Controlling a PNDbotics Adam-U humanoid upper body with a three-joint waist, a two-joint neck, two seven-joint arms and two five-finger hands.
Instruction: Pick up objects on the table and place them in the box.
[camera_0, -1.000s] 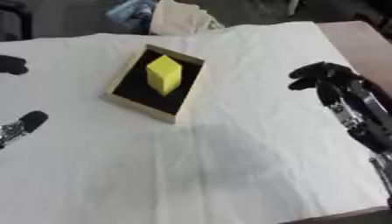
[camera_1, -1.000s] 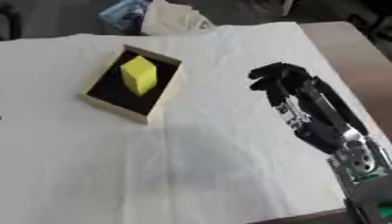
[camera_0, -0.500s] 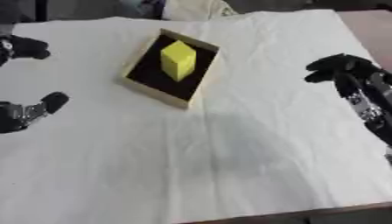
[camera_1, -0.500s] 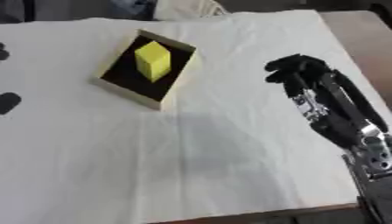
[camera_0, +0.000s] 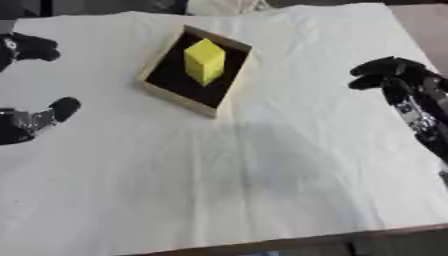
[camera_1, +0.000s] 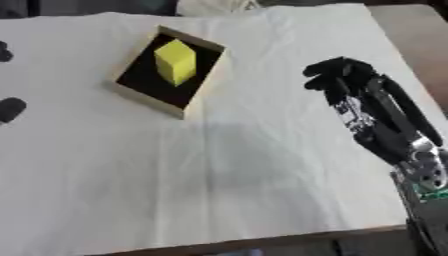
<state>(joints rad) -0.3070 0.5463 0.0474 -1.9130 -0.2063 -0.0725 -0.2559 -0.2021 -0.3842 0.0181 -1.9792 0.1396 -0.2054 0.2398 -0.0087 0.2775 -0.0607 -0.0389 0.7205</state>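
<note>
A yellow block (camera_0: 204, 59) stands inside the shallow box (camera_0: 166, 95), which has pale walls and a dark floor and lies askew at the upper middle of the white cloth. My right hand (camera_1: 343, 80) hovers over the cloth to the right of the box, apart from it, with its fingers curled downward and nothing in them. My left hand (camera_0: 35, 117) shows at the left edge, well left of the box, thumb and fingers spread apart and holding nothing.
The white cloth (camera_0: 262, 170) covers the table down to its front edge (camera_0: 289, 242). A bare brown strip of table (camera_1: 416, 45) lies at the right. Crumpled pale fabric (camera_0: 223, 5) sits beyond the far edge.
The whole picture has shifted, so the head has moved. My left hand has come further into view at the left. My right hand keeps about the same pose beside the box.
</note>
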